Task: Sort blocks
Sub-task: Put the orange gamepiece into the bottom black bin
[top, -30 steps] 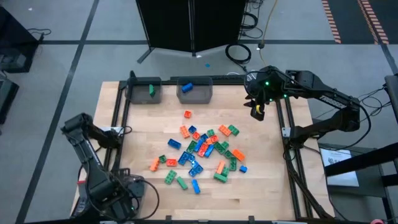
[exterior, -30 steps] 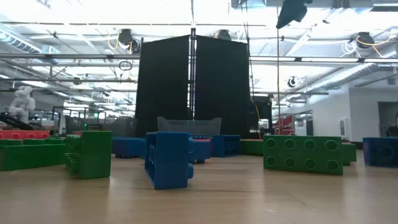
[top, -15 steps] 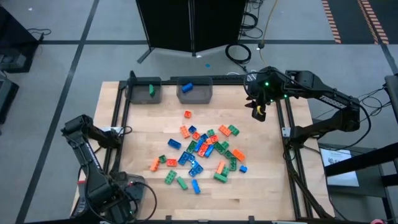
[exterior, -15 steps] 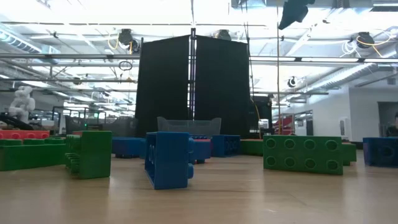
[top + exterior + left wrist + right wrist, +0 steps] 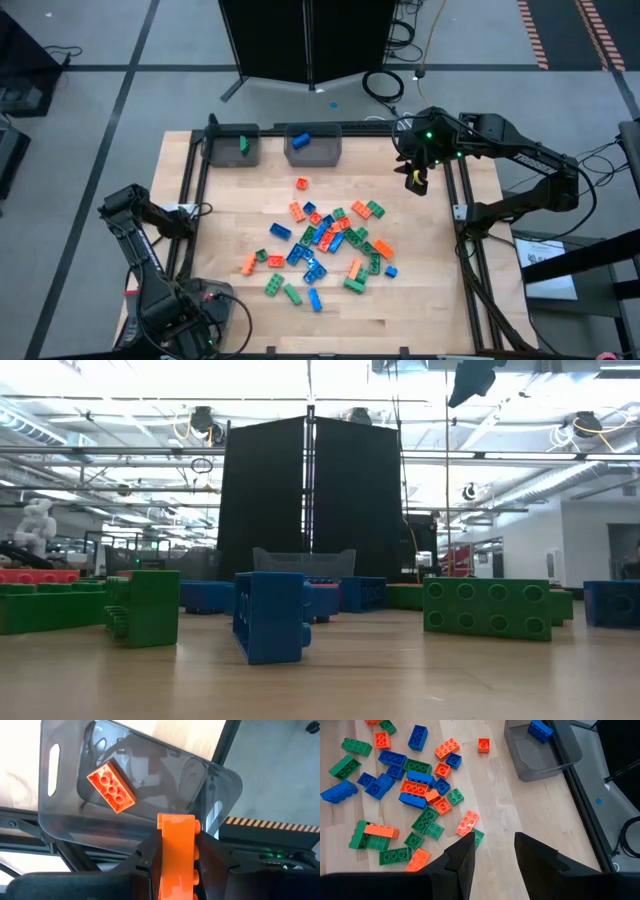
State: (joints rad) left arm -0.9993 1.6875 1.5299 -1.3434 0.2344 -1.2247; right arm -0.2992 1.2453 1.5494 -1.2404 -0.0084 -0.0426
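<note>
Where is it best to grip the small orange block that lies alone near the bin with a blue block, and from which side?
Grip the small orange block across two opposite flat side walls, coming straight down from above. It sits square with its studs up, apart from the pile, so every side is free.

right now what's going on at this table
A two-armed robot is sorting toy blocks by colour. The left gripper, at the table's near left corner, holds an orange block over a grey bin that already has one orange block in it. The right gripper hovers open above the table's far right. Most blocks lie loose mid-table; two far bins hold a green block and a blue block.
</note>
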